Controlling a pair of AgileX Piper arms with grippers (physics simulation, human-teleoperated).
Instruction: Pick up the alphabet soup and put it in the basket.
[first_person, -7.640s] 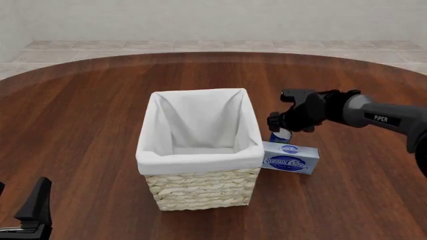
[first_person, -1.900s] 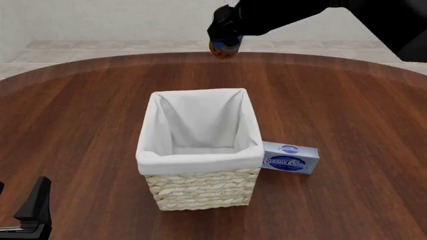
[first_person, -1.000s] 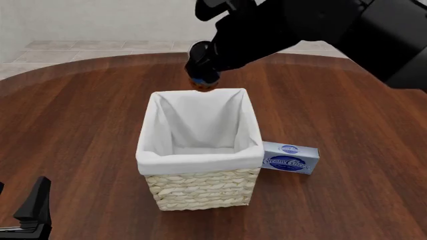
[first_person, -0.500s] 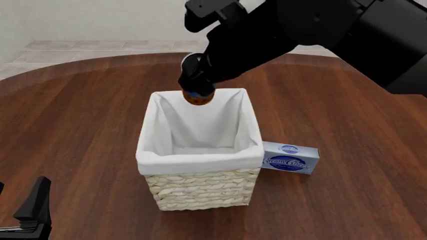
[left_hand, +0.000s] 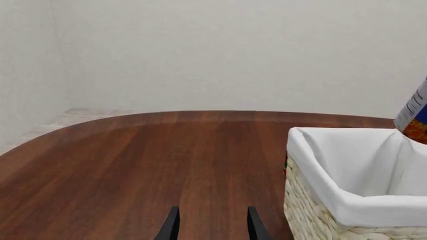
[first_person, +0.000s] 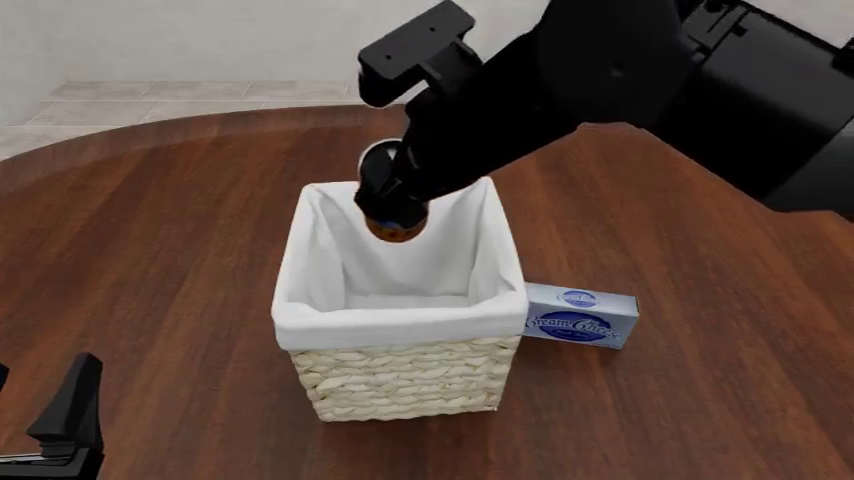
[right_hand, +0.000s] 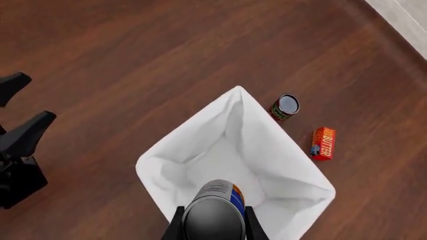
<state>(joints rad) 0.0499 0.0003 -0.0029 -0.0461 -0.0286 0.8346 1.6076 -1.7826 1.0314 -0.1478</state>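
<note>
Right gripper (right_hand: 212, 227) fingers clamped on alphabet soup (first_person: 394, 215), can held over the far part of the basket (first_person: 400, 320) opening, above the white lining, not released. Cream cheese box (first_person: 579, 315) touches basket's right side on the tabletop (first_person: 160, 230). Left gripper (left_hand: 210, 225) low at near left, fingers apart, holding nothing.

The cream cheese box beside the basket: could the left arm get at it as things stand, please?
Probably not easily: the cream cheese box lies against the far side of the basket from the left gripper, so the basket blocks a straight reach.
</note>
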